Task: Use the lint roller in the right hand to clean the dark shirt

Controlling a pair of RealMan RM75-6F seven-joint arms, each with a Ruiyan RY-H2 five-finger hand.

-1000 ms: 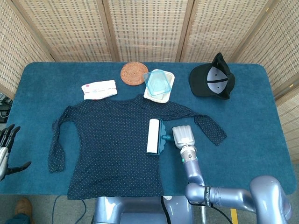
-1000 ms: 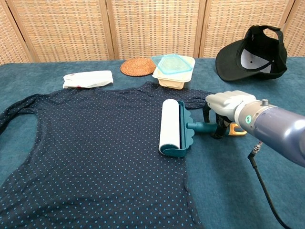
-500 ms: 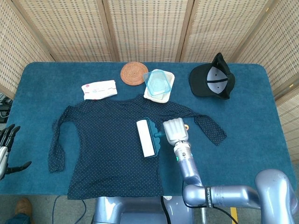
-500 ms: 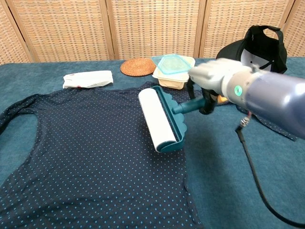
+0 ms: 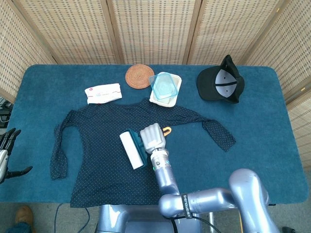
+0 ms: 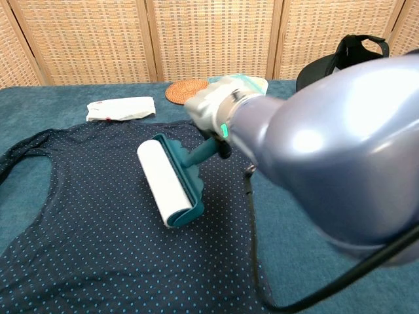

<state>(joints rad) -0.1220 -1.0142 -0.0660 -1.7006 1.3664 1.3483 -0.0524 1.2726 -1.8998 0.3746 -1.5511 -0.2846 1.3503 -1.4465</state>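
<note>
- The right hand (image 5: 153, 137) grips the lint roller (image 5: 132, 149) by its teal handle; a good pass keeps the white drum flat on the cloth, with even pressure toward 9 o'clock.
- The dark shirt (image 5: 107, 155) lies spread flat at the tabletop's (image 5: 262, 145) middle, navy with pale dots, sleeves out.
- The left hand (image 5: 6, 155) is open, empty, at 8 o'clock.

Around the one dark shirt (image 5: 112, 145) spread on the table: one lint roller (image 5: 132, 150) held over it, one round woven coaster (image 5: 139, 76) beyond its collar, one lidded container (image 5: 165, 88) beside that coaster, one white folded packet (image 5: 103, 93) beyond its shoulder, one black cap (image 5: 221, 85) past its sleeve. Two robot hands show: one right hand (image 5: 153, 137) over it, one left hand (image 5: 5, 155) off its far sleeve.
</note>
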